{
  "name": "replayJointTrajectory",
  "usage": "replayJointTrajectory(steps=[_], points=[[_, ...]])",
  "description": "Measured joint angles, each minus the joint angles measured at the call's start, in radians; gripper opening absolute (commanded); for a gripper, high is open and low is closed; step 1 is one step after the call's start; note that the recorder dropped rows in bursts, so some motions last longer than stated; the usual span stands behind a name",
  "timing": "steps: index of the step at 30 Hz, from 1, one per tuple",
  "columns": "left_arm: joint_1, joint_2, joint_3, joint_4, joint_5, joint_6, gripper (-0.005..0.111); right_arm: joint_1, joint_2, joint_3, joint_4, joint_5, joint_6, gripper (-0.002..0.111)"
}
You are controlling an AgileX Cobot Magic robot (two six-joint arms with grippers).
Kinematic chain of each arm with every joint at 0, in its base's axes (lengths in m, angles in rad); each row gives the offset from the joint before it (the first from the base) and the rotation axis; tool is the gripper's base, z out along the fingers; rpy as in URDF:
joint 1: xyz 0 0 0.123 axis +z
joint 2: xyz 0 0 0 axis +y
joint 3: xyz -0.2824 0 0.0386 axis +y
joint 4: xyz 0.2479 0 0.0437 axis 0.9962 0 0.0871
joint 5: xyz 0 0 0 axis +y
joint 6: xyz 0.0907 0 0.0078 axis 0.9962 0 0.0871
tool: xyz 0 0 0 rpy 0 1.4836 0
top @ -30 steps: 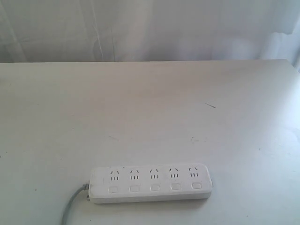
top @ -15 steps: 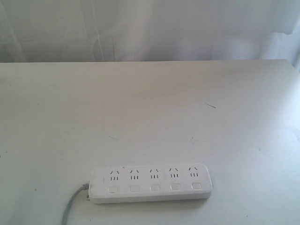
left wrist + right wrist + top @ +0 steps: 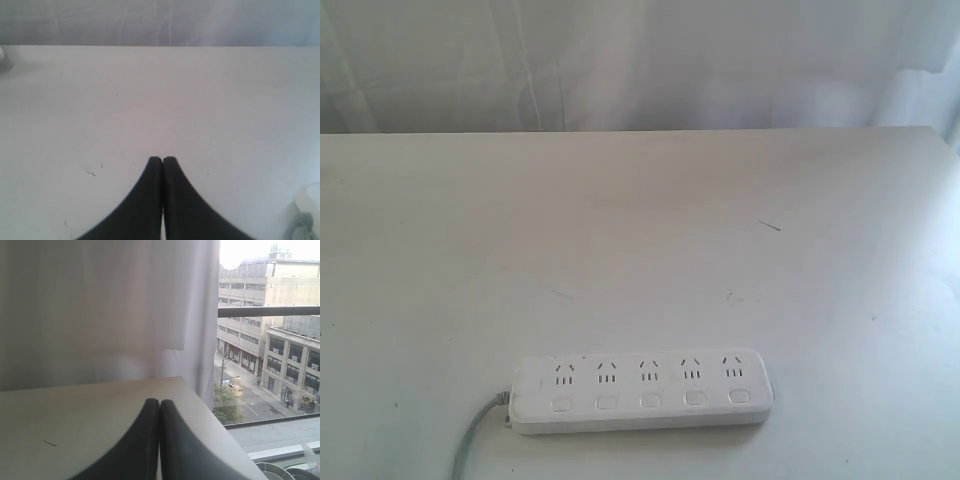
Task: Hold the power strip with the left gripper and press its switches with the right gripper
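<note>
Power strip (image 3: pixel 642 390) loose at 6 o'clock on the bench (image 3: pixel 640 220); left fingers (image 3: pixel 154 170) and right fingers (image 3: pixel 150 410) closed, empty, so an unpinned press could skid it.

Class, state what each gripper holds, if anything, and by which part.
Nothing. The left gripper and right gripper are shut and empty; the power strip lies untouched.

A pale surface (image 3: pixel 640 250) runs back to a white curtain (image 3: pixel 620 60), and beside it a window (image 3: pixel 270 340) lets in daylight and shows beige buildings (image 3: pixel 295 355) above a street (image 3: pixel 250 407).
</note>
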State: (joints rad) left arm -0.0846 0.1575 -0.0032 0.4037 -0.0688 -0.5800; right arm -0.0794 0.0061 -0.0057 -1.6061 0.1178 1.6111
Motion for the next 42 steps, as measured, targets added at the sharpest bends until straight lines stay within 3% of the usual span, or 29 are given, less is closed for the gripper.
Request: replayJointTrajectory(steps=[3,6,10,13,17,22,35,42], points=[[0.0,0.035,0.0,-0.159,0.04,0.218,0.0,0.0,0.0,0.0,0.0,0.002,0.0,0.0],[0.0,0.047,0.0,-0.416,0.095,0.5,0.0,0.0,0.0,0.0,0.0,0.002,0.0,0.0],[0.0,0.047,0.0,-0.527,0.117,0.595,0.0,0.0,0.0,0.0,0.0,0.002,0.0,0.0],[0.0,0.047,0.0,-0.544,0.124,0.546,0.0,0.0,0.0,0.0,0.0,0.002,0.0,0.0],[0.0,0.047,0.0,-0.546,0.214,0.317,0.0,0.0,0.0,0.0,0.0,0.002,0.0,0.0],[0.0,0.047,0.0,-0.539,0.289,0.167,0.0,0.0,0.0,0.0,0.0,0.002,0.0,0.0],[0.0,0.047,0.0,-0.539,0.299,0.145,0.0,0.0,0.0,0.0,-0.002,0.002,0.0,0.0],[0.007,-0.015,0.0,-0.442,0.299,0.297,0.0,0.0,0.0,0.0,-0.002,0.002,0.0,0.0]])
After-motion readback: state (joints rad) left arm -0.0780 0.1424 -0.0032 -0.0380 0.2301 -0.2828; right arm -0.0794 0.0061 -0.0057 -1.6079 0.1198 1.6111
